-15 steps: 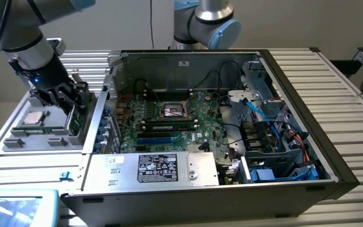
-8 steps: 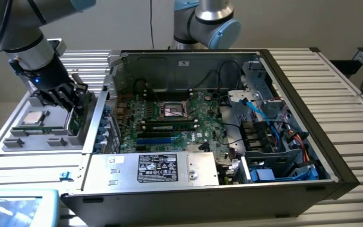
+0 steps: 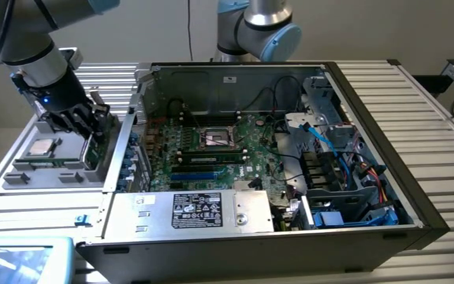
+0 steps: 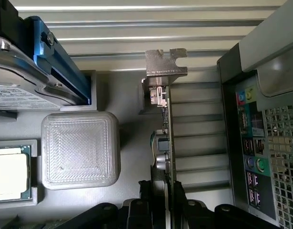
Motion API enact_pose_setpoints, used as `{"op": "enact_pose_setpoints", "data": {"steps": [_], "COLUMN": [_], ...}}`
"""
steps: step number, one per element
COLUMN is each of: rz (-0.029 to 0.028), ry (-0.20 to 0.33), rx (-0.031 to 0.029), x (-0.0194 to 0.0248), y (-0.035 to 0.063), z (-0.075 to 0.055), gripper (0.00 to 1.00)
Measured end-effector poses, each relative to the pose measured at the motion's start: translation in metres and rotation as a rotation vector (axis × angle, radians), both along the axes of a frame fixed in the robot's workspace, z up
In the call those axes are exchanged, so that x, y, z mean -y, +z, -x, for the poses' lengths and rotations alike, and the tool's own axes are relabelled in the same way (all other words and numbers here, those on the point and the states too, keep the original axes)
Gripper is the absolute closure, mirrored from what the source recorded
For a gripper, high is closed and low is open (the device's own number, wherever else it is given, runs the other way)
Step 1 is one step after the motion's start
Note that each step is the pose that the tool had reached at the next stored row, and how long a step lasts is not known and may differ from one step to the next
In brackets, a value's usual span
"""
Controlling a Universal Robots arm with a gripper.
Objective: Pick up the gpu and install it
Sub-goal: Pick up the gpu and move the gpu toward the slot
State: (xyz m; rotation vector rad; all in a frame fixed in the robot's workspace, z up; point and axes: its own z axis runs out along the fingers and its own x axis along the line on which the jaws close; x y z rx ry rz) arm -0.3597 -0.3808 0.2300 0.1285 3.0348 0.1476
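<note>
Seen from the wrist, the gripper point(image 4: 163, 207) is nearest: its two black fingers point(image 4: 146, 210) are pinched on the gpu point(image 4: 164, 138) — a flat green circuit-board card standing on edge, one finger against each face. The card's long axis runs straight away from the fingers, ending in its bent silver metal bracket point(image 4: 165, 64) at the far end. It stands in a slot of the grey moulded plastic tray point(image 4: 122, 109), not lifted clear. Beside it in the tray sit a clear ribbed square block point(image 4: 79, 150) and a silver square processor chip point(image 4: 10, 174).

In the exterior view the tray point(image 3: 54, 177) lies at nine o'clock from the open black computer case point(image 3: 369, 118), and the card point(image 3: 93, 151) runs roughly six to twelve o'clock, alongside the case's wall. The grey robot arm point(image 3: 30, 53) comes in from eleven o'clock, wrist turned down, gripper point(image 3: 81, 121) pointing at the tray. Inside the case lie the silver labelled power supply box point(image 3: 211, 210) — nearest — then the green motherboard point(image 3: 211, 148).
</note>
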Motion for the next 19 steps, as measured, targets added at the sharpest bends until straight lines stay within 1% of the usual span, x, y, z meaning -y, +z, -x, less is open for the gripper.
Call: {"op": "enact_pose_setpoints", "data": {"steps": [19], "rz": [0.0001], "ry": [0.000], "rx": [0.0000], "x": [0.0001], "y": [0.0863], "z": [0.000], "gripper": [0.71]}}
